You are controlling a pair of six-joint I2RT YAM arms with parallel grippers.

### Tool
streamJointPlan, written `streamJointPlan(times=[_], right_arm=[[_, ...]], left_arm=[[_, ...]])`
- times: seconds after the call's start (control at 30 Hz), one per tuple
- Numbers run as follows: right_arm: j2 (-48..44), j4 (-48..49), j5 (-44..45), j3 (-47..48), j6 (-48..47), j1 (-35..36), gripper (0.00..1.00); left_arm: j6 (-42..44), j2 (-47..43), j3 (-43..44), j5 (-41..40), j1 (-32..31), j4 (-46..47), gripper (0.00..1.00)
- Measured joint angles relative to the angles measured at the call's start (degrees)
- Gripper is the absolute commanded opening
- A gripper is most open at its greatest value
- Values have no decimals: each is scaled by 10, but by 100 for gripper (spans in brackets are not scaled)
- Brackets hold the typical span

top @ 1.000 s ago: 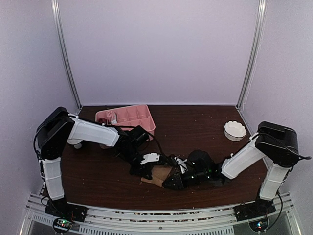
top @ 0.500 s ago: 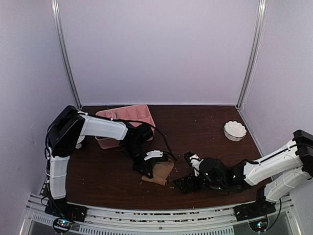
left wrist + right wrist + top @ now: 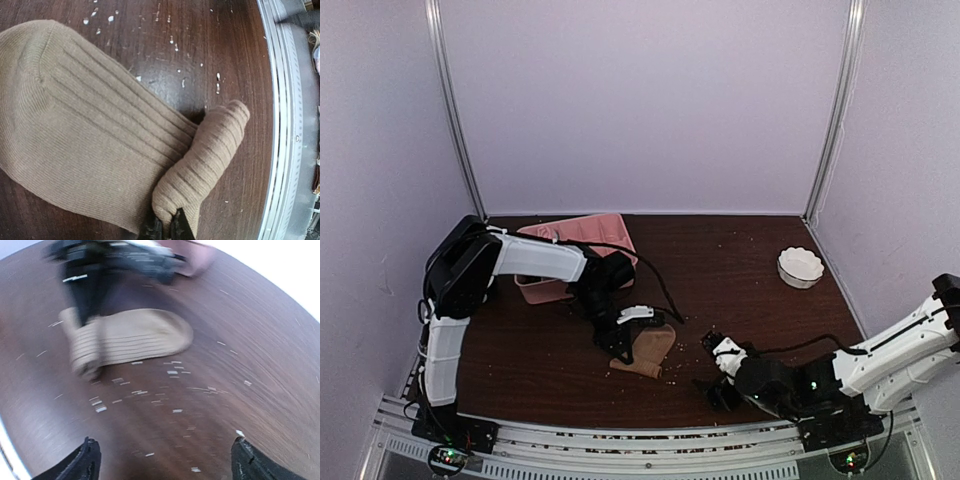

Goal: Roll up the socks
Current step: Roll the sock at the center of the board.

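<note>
Left hand (image 3: pixel 164 226) pinches the rolled end of the sock (image 3: pixel 90 130) mid-frame; right hand (image 3: pixel 167 460) is spread, lower right. Tray (image 3: pixel 582 232) upper left, bowl (image 3: pixel 817 262) right, can't tell contents.

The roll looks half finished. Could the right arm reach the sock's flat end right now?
Probably yes: the open right pincer faces the sock with only crumbs between; the left pincer grips only the rolled end.

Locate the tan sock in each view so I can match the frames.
Top external: tan sock lies low centre, beside the left gripper.
Left wrist: it fills the left and middle, with its rolled end at bottom centre.
Right wrist: upper left of centre, blurred.
Shared landmark: the left gripper pinching the sock's rolled end.
</note>
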Motion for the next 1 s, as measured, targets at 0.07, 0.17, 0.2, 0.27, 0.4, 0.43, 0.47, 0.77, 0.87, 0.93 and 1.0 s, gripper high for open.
streamJointPlan(times=[0.07,0.17,0.2,0.27,0.4,0.43,0.47,0.77,0.87,0.93,1.0], right_arm=[[2,44,-12,-17,-58,34,82],[41,79,-45,6,-137,54,75],[60,84,-54,21,-161,54,73],[103,87,-70,64,-205,55,68],[185,89,-85,148,-291,53,64],[198,88,-89,159,-305,51,63],[210,87,-94,171,-325,48,62],[289,62,-116,238,-408,-4,48],[306,53,-121,254,-421,-13,40],[317,47,-122,265,-427,-15,37],[326,42,-124,270,-426,-19,34]], left_arm=[[-8,2,3,-1,0,-2,0],[-19,10,15,-2,0,-10,0],[-22,13,20,-2,0,-15,0],[-27,17,28,-2,0,-23,0],[-33,22,35,-3,0,-32,0],[-34,22,36,-3,0,-33,0],[-34,23,36,-3,0,-33,0],[-36,28,45,-3,0,-43,0],[-36,31,49,-3,0,-48,0],[-36,32,52,-3,0,-50,0],[-35,33,54,-3,0,-54,0]])
